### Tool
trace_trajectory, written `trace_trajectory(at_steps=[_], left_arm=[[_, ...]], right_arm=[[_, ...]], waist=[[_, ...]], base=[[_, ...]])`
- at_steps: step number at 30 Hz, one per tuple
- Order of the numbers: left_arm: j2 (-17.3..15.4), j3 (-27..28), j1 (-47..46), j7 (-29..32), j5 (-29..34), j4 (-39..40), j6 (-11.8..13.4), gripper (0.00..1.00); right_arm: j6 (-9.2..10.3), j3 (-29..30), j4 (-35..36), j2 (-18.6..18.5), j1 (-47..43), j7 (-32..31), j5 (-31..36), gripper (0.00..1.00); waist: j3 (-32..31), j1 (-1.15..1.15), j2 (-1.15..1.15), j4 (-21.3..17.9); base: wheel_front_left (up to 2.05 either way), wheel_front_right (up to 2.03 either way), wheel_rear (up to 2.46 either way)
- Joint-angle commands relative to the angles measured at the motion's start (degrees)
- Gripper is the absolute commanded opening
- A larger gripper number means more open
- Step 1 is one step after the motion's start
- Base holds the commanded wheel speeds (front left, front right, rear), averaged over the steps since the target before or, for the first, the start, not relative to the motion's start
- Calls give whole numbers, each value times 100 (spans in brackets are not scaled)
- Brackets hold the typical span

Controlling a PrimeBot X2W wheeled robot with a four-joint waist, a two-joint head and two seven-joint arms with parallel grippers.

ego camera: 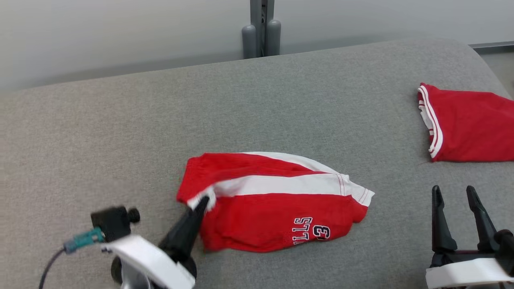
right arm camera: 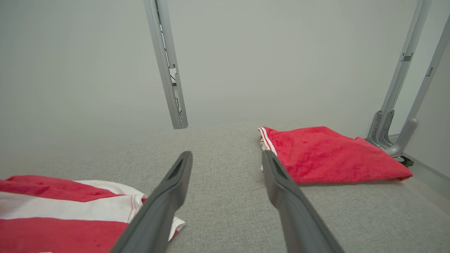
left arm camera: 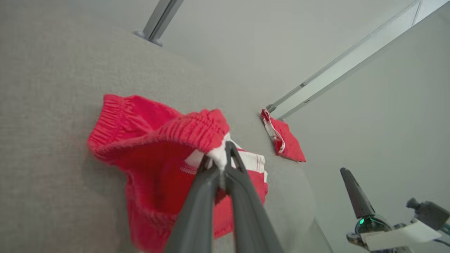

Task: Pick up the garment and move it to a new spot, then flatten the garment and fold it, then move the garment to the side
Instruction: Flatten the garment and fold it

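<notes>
One corner pinched: left end effector (ego camera: 204, 202) grips the garment (ego camera: 273, 208)

The left end effector's two dark fingers (left arm camera: 197, 214) are pressed tight together. In the left wrist view a fold of white trim and red ribbed waistband is caught between their tips. From the head view the grasp sits at the garment's near left corner, where the white band meets the red elastic edge. The arm reaches in from the lower left, with a pale wrist shell, a black mount and a teal-plugged cable (ego camera: 80, 240) trailing off it.

The garment is a pair of red shorts with a broad white stripe across it and white lettering near its lower edge. It lies rumpled at about the middle of the grey fabric-covered desk (ego camera: 120, 140), towards the robot's side. Around the pinch the waistband bulges open.

The right end effector (ego camera: 453, 192) is released, its fingers spread wide with bare desk fabric showing between them. It stands at the lower right of the head view, pointing away from the robot, near the garment's right end but apart from it. Its tips do not touch the desk.

Beyond it, at the desk's far right, lies a second red garment (ego camera: 470, 124) with white-striped edging, folded flat and well apart from the shorts. Behind the desk a grey post (ego camera: 262, 28) rises against a pale wall (ego camera: 120, 32)
</notes>
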State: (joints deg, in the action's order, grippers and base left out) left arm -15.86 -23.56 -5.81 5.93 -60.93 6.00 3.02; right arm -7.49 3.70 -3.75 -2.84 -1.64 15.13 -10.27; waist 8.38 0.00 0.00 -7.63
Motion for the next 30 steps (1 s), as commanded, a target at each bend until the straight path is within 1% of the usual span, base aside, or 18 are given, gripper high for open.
trace_trajectory(at_steps=[1,4,6,7,9,11,12,13,15,16,17,18,20,22,25,27,30], left_arm=[[-195,-160,454,100,-14,-91,-192,0],[-411,-330,1073,188,-156,-311,-414,0],[-549,-382,1398,171,-143,-577,-504,0],[-545,-388,1485,133,-150,-720,-531,0],[-422,-336,1574,33,-311,-983,-611,0],[-360,-280,1506,-122,-334,-1215,-677,0],[-273,-287,1453,-164,-394,-1298,-733,0],[-273,-287,1453,-164,-394,-1298,-733,0],[-137,-206,1337,-309,-494,-1438,-817,0],[-104,-166,1267,-388,-490,-1527,-826,10],[-74,-142,1199,-479,-448,-1609,-861,41],[-24,-136,1145,-561,-429,-1686,-873,99],[37,-144,1043,-671,-429,-1752,-935,100],[7,-99,995,-774,-454,-1812,-969,100],[-181,-147,1066,-904,-241,-1852,-995,100],[-332,-129,1175,-1094,-44,-1789,-1008,100],[-528,72,1350,-1620,282,-1605,-874,100]], right_arm=[[-1,46,-15,-21,-52,2,43,100],[-1,85,-60,-20,-126,2,109,100],[-1,79,-89,-20,-149,2,173,100],[-1,91,-99,-21,-166,2,192,100],[-1,113,-125,-21,-214,2,244,100],[-1,89,-152,-22,-241,2,289,100],[-1,76,-162,-20,-253,2,305,100],[-1,76,-162,-20,-253,2,305,100],[-1,63,-163,-22,-266,2,346,100],[-1,55,-169,-22,-274,2,364,100],[-1,49,-182,-22,-280,2,375,100],[-1,38,-194,-19,-289,2,396,100],[0,23,-208,-23,-315,2,411,100],[0,7,-225,-22,-339,2,420,100],[0,-8,-220,-22,-355,2,436,100],[0,24,-193,-22,-399,2,463,100],[0,129,-103,-22,-479,2,518,100]], waist=[[-16,0,0,112],[-59,0,0,274],[-104,0,0,384],[-132,0,0,452],[-188,0,0,590],[-241,0,0,712],[-277,0,0,771],[-277,0,0,771],[-315,0,0,870],[-327,0,0,913],[-340,0,0,948],[-360,0,0,978],[-399,0,0,1016],[-434,0,0,1029],[-513,0,0,1005],[-587,0,0,970],[-723,0,0,923]], base=[[0,0,0],[0,0,0],[0,0,0],[0,0,0],[0,0,0],[0,0,0],[0,0,0],[0,0,0],[0,0,0],[0,0,0],[0,0,0],[0,0,0],[0,0,0],[0,0,0],[0,0,0],[0,0,0],[0,0,0]])
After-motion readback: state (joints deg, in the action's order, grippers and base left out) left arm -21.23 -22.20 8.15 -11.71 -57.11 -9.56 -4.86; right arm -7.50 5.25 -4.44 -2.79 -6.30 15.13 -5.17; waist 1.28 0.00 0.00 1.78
